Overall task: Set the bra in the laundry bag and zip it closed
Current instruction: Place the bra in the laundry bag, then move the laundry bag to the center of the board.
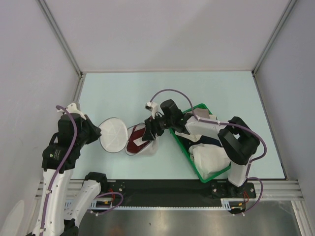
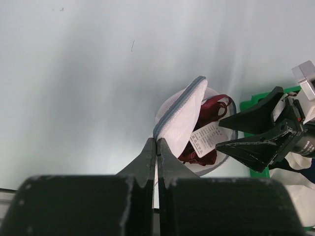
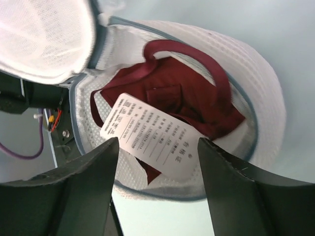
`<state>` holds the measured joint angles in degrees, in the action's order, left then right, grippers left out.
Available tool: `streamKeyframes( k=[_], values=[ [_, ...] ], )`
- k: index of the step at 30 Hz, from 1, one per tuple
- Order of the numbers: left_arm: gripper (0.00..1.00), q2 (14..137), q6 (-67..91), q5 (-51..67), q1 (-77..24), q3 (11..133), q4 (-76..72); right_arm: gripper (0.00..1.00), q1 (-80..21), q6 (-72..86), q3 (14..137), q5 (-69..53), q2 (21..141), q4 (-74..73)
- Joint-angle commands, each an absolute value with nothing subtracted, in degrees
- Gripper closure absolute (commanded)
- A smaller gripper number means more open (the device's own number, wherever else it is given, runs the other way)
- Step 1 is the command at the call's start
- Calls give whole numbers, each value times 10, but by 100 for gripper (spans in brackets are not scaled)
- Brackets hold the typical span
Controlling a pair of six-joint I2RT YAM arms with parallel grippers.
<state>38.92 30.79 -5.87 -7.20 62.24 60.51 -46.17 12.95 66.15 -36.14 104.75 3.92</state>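
Observation:
The white mesh laundry bag lies open on the table, its two round halves side by side. The dark red bra sits bunched in the right half, its white tag on top. In the right wrist view the bra fills the bowl inside the mesh wall. My right gripper hangs open just above the tag, with nothing between its fingers; the top view shows the right gripper over the bag. My left gripper is shut on the rim of the raised lid half.
A green plastic basket stands right of the bag, under the right arm, holding white garments and a dark one. The enclosure's walls stand at the back and both sides.

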Motion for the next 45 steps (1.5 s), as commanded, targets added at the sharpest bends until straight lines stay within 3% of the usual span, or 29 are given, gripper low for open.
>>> streamKeyframes(
  k=[1,8,13,14,23,28,31,32,38,45],
  values=[
    [100,384,292,-73,-69,645,591,27,-465,167,711,-246,978,-56],
    [100,382,292,-84,-69,643,591,22,-449,221,722,-168,944,-115],
    [100,381,294,-73,-69,649,591,37,-437,229,735,-195,985,-125],
    [100,381,294,-73,-69,650,591,45,-436,226,737,-197,1002,-124],
    [100,381,291,-64,-69,654,593,50,-446,219,754,-193,1057,-124],
    [100,381,292,-62,-69,654,592,71,-456,228,770,-215,1079,-112],
    [100,392,290,-64,-69,662,586,98,-460,225,808,-214,1086,-127],
    [100,397,289,-69,-69,667,585,100,-460,224,840,-206,1088,-136],
    [100,474,271,-126,-67,828,595,100,-464,165,1041,-121,1125,-277],
    [100,579,251,-105,-59,901,614,100,-461,159,1131,-111,1174,-308]
  ],
)
